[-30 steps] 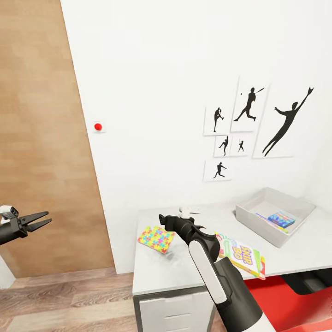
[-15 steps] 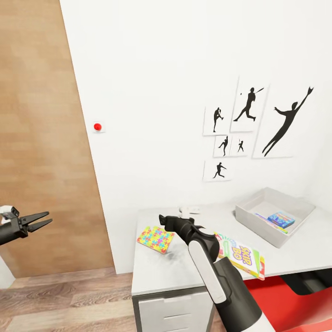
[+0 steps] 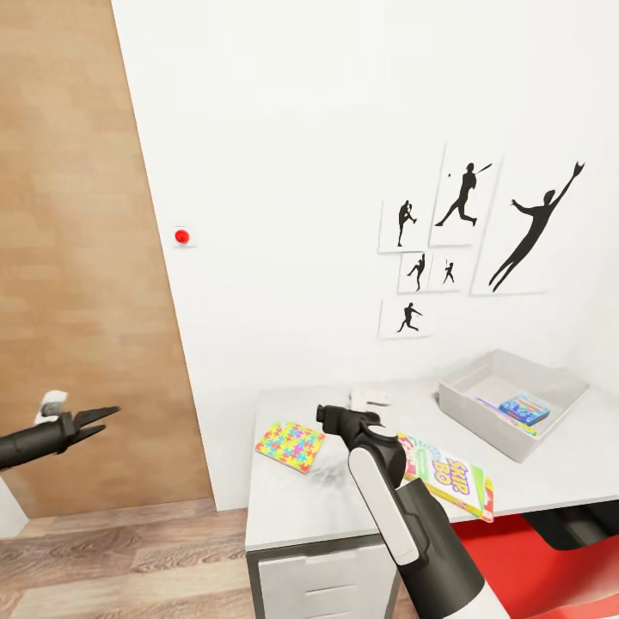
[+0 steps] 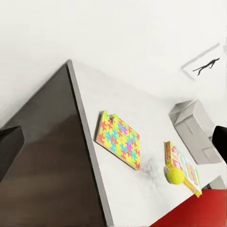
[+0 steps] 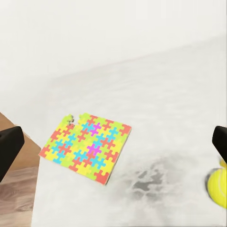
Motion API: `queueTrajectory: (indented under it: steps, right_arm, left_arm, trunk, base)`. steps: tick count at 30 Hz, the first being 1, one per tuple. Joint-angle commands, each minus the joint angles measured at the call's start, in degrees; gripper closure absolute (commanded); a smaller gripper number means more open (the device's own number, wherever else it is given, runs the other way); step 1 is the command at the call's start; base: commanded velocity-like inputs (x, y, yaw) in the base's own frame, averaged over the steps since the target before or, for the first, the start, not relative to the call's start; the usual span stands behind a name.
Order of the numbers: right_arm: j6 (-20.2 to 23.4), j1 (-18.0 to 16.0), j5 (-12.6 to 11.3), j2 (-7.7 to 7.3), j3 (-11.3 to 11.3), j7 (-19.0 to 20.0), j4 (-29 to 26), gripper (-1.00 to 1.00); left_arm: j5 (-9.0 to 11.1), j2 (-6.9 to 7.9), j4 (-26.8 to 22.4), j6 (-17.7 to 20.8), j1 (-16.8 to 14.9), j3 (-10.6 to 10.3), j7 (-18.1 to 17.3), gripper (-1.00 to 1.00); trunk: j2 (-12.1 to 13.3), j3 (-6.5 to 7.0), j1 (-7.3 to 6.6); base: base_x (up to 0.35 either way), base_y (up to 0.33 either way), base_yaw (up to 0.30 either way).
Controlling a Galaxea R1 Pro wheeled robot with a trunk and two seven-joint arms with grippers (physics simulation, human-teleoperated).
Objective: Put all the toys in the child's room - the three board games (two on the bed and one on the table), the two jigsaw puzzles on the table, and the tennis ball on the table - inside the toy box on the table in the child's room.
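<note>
On the pale desk [image 3: 301, 507], a jigsaw puzzle [image 3: 291, 445] [image 4: 118, 138] [image 5: 86, 147] lies near the left end. The Skip-Bo board game [image 3: 453, 478] [image 4: 183, 167] lies to its right. The tennis ball [image 4: 175, 175] [image 5: 218, 187] rests beside that carton, hidden behind my right arm in the head view. The toy box [image 3: 481, 411] at the desk's right holds a blue board game [image 3: 524, 407]. My right gripper [image 3: 330, 415] hovers open above the desk between puzzle and ball, holding nothing. My left gripper [image 3: 96, 419] hangs open in the air left of the desk.
A small white part of my right wrist shows in front of the desk's back edge. A wooden door panel [image 3: 77, 258] stands at the left and a red wall button [image 3: 181, 235] beside it. A red chair [image 3: 516, 550] sits under the desk at the right, drawers [image 3: 318, 585] at the left.
My left gripper has rolled and shifted a little to the right. My right wrist has turned and its gripper moved slightly right. The toys have not moved.
</note>
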Motion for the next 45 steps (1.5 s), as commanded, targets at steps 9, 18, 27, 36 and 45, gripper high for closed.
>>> queueTrajectory:
  steps: [9,18,27,36,45]
  right_arm:
    - [-0.3,-0.1,-0.5,0.00,2.2,-2.6,-0.7,-1.00]
    - [1.3,-0.4,-0.8,0.13,4.2,-2.9,-0.6,-1.00]
    - [5.9,-1.6,-0.7,0.13,3.6,-3.0,1.6,-1.00]
    - [6.4,-7.6,-0.8,0.13,2.0,-2.9,8.5,-1.00]
    - [9.3,-17.1,-6.6,0.13,-0.6,-2.9,15.2,-1.00]
  left_arm:
    - [0.6,-2.73,-1.2,0.2,-0.2,0.4,14.4,-1.00]
    - [0.4,-3.77,-2.3,-1.8,-0.2,0.1,16.2,-1.00]
    - [0.0,-4.37,-2.4,-3.0,-0.2,-0.2,16.7,-1.00]
    - [0.0,-4.82,-2.4,-4.8,-0.2,-5.4,18.8,-1.00]
    - [0.1,-5.29,-2.4,-6.2,-0.2,-7.9,19.1,-1.00]
  trunk:
    - [-0.1,-0.10,0.02]
    - [-0.1,-0.44,0.02]
    - [-0.1,-1.21,0.02]
    - [-0.1,-2.04,0.02]
    - [-0.1,-2.87,0.02]
  base:
    - [0.000,0.000,0.000]
    - [0.000,0.000,0.022]
    - [0.000,0.000,0.062]
    - [0.000,0.000,0.018]
    - [0.049,0.000,0.001]
